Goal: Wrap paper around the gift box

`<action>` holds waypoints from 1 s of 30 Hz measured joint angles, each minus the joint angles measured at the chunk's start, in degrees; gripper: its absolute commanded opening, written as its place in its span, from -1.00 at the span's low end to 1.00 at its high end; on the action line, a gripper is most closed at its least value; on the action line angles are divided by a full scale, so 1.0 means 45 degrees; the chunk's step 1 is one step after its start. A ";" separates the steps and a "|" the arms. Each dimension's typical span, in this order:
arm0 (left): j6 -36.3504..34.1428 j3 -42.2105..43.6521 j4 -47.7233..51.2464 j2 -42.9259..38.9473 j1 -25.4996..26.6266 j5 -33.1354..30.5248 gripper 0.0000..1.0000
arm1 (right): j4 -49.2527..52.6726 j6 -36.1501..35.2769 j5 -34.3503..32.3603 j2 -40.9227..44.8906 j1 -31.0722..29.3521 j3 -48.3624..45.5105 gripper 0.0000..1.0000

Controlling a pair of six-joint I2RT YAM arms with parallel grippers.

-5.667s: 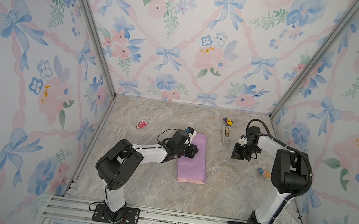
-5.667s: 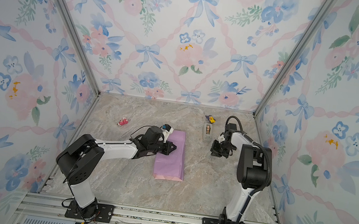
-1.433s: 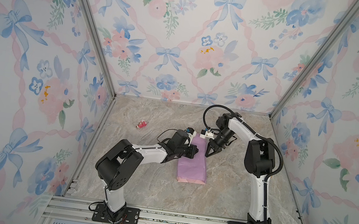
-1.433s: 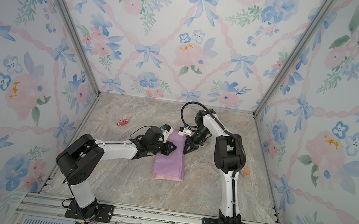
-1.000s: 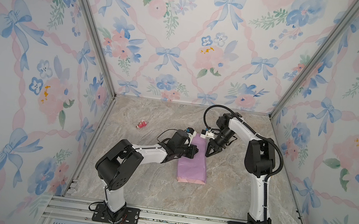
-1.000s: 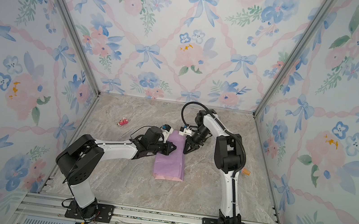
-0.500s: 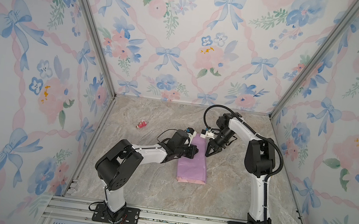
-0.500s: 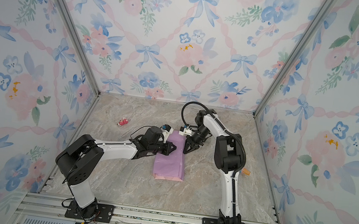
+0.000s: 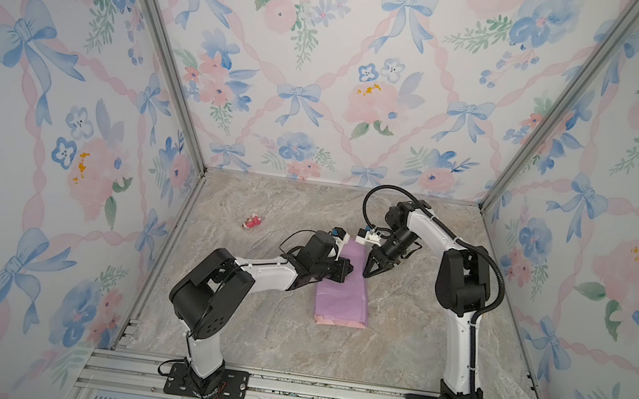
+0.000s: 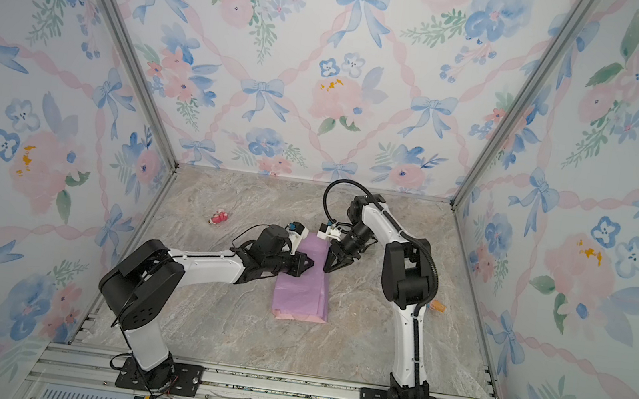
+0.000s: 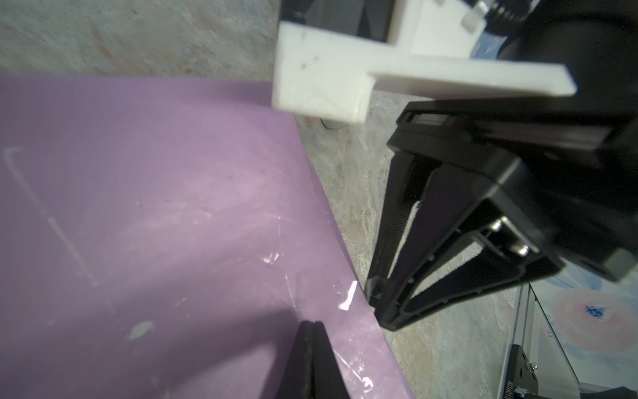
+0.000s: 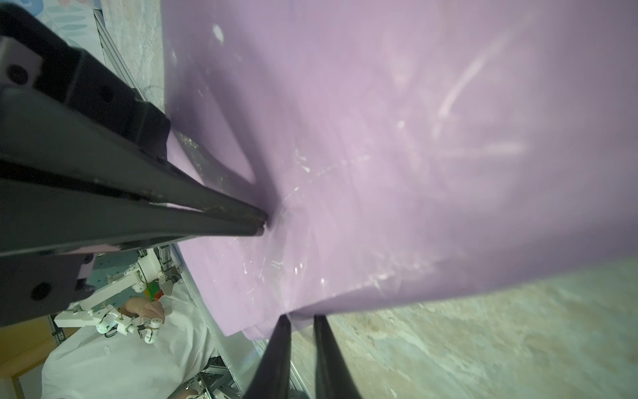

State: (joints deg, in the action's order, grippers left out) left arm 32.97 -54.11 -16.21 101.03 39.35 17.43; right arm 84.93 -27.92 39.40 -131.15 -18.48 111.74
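Left gripper [image 12: 261, 225] clenched, pinning paper [image 9: 342, 300]; my right gripper [image 12: 300, 320] slightly parted beside its edge; early lift-off may spring the wrap.

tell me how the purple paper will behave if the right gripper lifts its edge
Likely floppy: the paper dimples around the shut left gripper pressing it, so an edge lifted by the right gripper would probably bend rather than stay flat. Probably light and crease-prone: faint crease lines already show. Pinned like this, it should hardly slide.
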 measured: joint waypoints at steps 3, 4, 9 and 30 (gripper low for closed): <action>0.0000 0.0000 0.0000 0.0000 0.0000 0.0000 -0.88 | -0.0092 0.0121 0.0015 0.0010 0.0000 -0.0005 -0.51; 0.0000 0.0000 0.0000 0.0000 0.0000 0.0000 -0.88 | -0.0121 0.0146 0.0015 0.0019 0.0000 -0.0015 -0.49; 0.0000 0.0000 0.0000 0.0000 0.0000 0.0005 -0.88 | -0.0155 0.0199 0.0005 0.0068 0.0000 -0.0024 -0.47; 0.0000 0.0000 -0.0005 0.0000 0.0000 0.0049 -0.89 | -0.0257 0.0243 0.0204 0.0690 0.0049 -0.0515 -0.13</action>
State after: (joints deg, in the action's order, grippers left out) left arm 32.97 -54.11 -16.23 101.03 39.35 17.65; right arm 83.77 -26.83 40.32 -128.05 -18.26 109.43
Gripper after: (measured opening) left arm 0.056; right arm 0.429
